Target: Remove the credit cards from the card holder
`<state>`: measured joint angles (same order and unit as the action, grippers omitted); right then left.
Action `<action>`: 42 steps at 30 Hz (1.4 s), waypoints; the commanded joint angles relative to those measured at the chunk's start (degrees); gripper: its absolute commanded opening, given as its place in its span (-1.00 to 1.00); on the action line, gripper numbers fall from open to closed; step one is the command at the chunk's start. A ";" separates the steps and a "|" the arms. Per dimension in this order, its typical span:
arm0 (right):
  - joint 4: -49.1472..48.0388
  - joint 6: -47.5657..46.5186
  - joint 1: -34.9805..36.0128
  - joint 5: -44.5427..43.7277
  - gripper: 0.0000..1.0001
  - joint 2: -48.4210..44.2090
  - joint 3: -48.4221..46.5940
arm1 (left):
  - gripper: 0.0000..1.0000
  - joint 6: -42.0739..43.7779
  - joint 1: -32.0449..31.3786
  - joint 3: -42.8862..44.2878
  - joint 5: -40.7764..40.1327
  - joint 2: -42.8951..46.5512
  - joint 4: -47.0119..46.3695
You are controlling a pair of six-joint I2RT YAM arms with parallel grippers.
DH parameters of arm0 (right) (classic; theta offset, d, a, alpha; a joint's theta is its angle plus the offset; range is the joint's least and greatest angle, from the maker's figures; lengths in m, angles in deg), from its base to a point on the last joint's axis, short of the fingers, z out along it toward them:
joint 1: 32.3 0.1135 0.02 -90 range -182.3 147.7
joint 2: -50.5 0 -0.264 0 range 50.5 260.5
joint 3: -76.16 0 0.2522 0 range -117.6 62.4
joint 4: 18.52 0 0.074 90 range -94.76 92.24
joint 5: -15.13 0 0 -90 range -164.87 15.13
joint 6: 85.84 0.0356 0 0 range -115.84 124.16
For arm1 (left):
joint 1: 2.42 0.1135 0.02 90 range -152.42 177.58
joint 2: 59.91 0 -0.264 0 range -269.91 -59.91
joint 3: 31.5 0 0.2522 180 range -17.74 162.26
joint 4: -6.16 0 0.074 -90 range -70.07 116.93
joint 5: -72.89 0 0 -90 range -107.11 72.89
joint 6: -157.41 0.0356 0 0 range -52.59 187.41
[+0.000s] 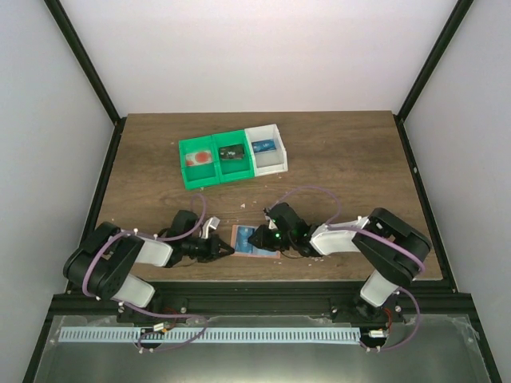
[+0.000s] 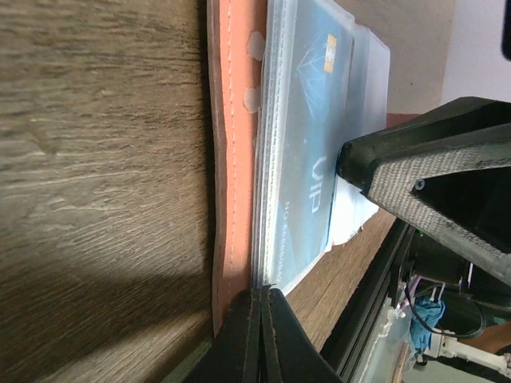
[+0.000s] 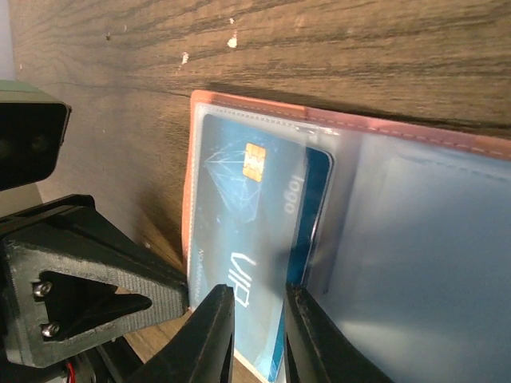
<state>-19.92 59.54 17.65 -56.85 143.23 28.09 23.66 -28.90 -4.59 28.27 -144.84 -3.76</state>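
Near the front of the surface (image 1: 335, 159), the left end effector (image 2: 263, 299) is closed on the wallet's (image 2: 235, 159) left rim. The right end effector (image 3: 257, 299), slightly open, straddles the blue card (image 3: 247, 215) without gripping it. The card looks thin, stiff and slick, so its exposed edge is probably the best hold. Bins (image 1: 217, 179) sit farther back.

Looks like a robotics lab test booth. Closed in by plain white walls (image 1: 263, 48) and black frame posts (image 1: 84, 60) around a wood-grain counter (image 1: 343, 159). Fitted with two cabled arms (image 1: 120, 263) bolted beside a metal rail (image 1: 239, 335) at the near edge, plus small green and white plastic bins (image 1: 211, 159) at the back.
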 commanded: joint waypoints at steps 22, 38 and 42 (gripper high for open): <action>-5.21 3.17 -0.30 -2.16 -0.64 0.05 3.22 | -0.98 1.85 -0.24 5.30 -4.38 5.54 6.34; -6.80 3.79 -0.36 -2.58 -0.57 0.43 3.71 | -1.00 4.95 -0.21 7.23 -6.09 -5.18 7.55; -9.67 4.08 -0.50 -1.45 -0.57 0.35 4.79 | -1.00 5.76 -0.26 8.20 -7.53 -4.61 9.71</action>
<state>-26.19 63.03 17.22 -58.68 143.53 31.72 27.31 -28.92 2.86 24.82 -148.82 1.73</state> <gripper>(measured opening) 0.212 0.013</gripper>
